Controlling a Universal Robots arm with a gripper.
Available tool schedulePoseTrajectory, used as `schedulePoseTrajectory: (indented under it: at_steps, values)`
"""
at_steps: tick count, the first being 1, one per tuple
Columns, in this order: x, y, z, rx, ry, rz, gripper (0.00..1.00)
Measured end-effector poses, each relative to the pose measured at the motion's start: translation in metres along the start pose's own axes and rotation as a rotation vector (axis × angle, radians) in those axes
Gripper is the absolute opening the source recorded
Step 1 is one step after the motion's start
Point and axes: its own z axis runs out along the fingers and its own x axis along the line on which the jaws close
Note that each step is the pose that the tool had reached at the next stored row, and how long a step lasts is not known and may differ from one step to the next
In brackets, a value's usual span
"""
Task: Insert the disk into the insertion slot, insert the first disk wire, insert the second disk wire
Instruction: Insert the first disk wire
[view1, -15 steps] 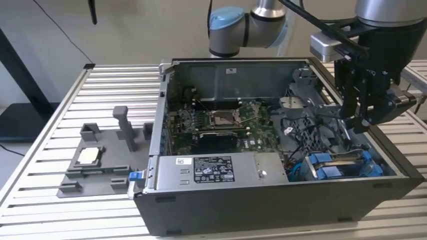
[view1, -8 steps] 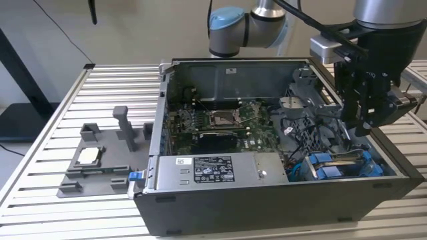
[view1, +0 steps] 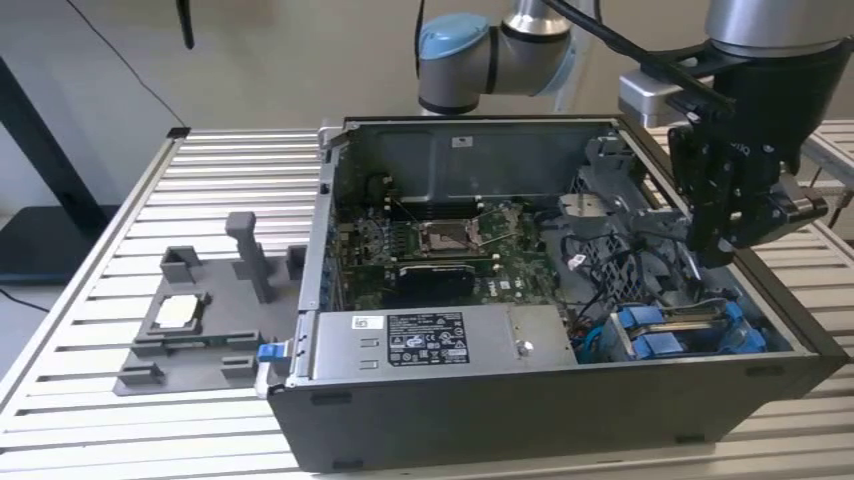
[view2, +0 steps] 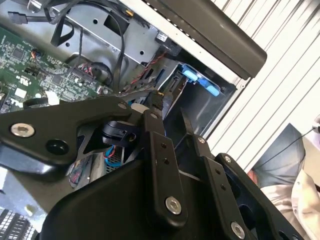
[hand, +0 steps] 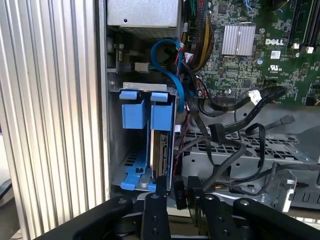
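Dark grey sheet metal forms the open computer case (view1: 534, 410) on a slatted table (view1: 134, 430) in the exterior view. The gripper (view1: 721, 255) hangs over the case's corner at the exterior view's right, just above the disk (view1: 694, 318), which is seated in the insertion slot (view1: 742, 338) beside the power-supply box (view1: 427, 340).

In the second wrist view, the gripper (view2: 169, 109) points into the bay near blue tabs (view2: 200, 80), with the motherboard (view2: 30, 60) alongside.

In the first wrist view, the disk (hand: 161, 150) stands on edge inside the insertion slot (hand: 145, 88). A blue cable (hand: 170, 65) loops nearby. The gripper (hand: 179, 187) is partly open at a black connector (hand: 179, 197) close to the disk's end.
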Motion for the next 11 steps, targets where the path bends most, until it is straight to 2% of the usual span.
schedulePoseTrajectory:
  at_steps: [4, 7, 11]
  values:
    - [-0.0022, -0.0003, -0.0002, -0.0003, 0.0047, 0.001, 0.31]
    - [-0.0022, -0.0002, -0.0001, -0.0004, 0.0052, 0.001, 0.19]
    - [-0.0023, -0.0003, -0.0002, -0.0005, 0.0053, 0.001, 0.19]
